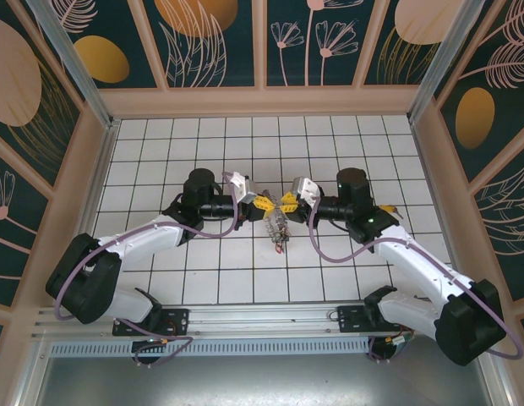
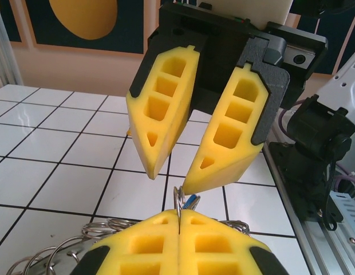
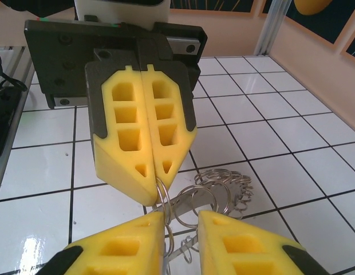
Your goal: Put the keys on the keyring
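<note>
Two grippers meet tip to tip above a white-tiled table, with the keyring between them.

The left gripper [image 2: 179, 213] has its yellow fingers pressed together on the thin wire of the keyring [image 2: 178, 197], which stands up out of the pinch, and a blue tag [image 2: 190, 200] sits just past its tips. The right gripper [image 3: 181, 216] faces it with jaws a little apart, and the ring wire runs down through the gap. Just below both sets of jaws sits the bunch of keys [image 1: 279, 230], with small wire loops [image 3: 223, 184] beyond the right jaws. Dark grout lines cross the glossy white tiles. Pale wooden frames [image 1: 259, 42] around the table hold dark teal panels [image 1: 211, 42] with orange ovals and pale leaf drawings. A metal rail [image 1: 262, 315] runs along the arm bases.
</note>
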`<state>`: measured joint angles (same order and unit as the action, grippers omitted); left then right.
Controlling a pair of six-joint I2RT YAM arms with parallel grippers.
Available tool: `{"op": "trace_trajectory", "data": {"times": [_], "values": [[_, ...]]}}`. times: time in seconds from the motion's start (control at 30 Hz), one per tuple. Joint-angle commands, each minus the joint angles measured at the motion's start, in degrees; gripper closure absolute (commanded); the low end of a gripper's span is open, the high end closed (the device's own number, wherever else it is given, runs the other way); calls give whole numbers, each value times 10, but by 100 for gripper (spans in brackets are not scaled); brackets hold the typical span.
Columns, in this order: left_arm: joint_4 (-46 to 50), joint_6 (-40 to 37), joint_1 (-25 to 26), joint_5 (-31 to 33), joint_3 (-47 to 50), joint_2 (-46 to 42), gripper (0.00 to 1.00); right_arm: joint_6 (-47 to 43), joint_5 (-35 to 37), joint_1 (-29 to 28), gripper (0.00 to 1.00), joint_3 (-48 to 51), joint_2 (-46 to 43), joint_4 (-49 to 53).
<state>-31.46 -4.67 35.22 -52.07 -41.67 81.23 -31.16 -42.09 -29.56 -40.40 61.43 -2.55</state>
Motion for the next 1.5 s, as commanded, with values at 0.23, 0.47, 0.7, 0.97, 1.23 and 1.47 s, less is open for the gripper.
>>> {"op": "trace_trajectory", "data": {"times": [0.23,0.47,0.7,0.97,1.23,1.47], "values": [[-14,-9,3,-20,-18,-6,100,-40,-23,-1,78,-36,31,29],[-10,-10,3,-21,-19,-6,100,-42,-35,-2,84,-44,42,23],[-11,-9,3,-22,-20,-5,100,-45,-48,-2,85,-44,45,29],[-10,-9,3,-22,-20,-5,100,-47,-63,-2,85,-48,49,28],[-3,-12,3,-17,-21,-5,100,-37,-76,-2,98,-51,47,26],[83,-67,3,12,-31,-9,92,-47,-32,-5,100,-66,41,62]]}}
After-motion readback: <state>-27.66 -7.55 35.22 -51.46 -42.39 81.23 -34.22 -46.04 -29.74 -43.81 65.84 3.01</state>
